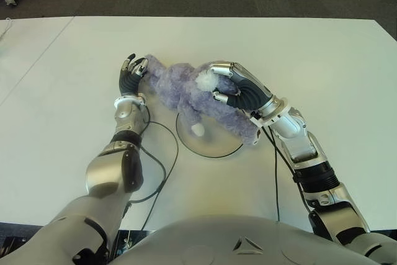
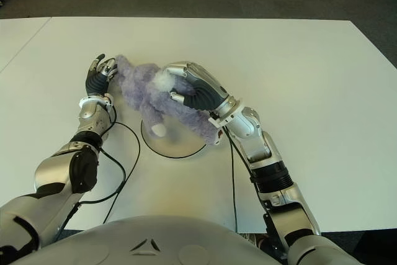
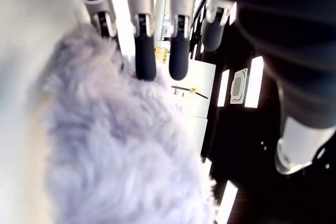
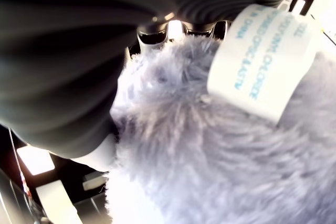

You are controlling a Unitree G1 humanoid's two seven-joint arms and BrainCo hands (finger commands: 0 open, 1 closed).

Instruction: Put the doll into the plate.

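Nearest the camera, the robot's own torso is filling the bottom of the eye views, and both arms are reaching out from it over the white worktop [image 1: 322, 60]. Roughly midway across the worktop, nearer its front edge than its far one, the plate [image 1: 214, 146] is lying with the doll [image 1: 186, 91] draped partly over it. The right hand [image 1: 239, 88] is clamping its fingers around the doll's lower body, above the plate's right rim. The left hand [image 1: 131, 76] is standing at the doll's head end with fingers extended and apart, touching the fur but not gripping it.

I judge the task to be well advanced but unfinished: only the doll's rear half and one leg are sitting over the plate, while the head is overhanging toward the worktop's left edge. Its long axis is running slantwise, head pointing toward the far-left corner, feet toward the near-right.
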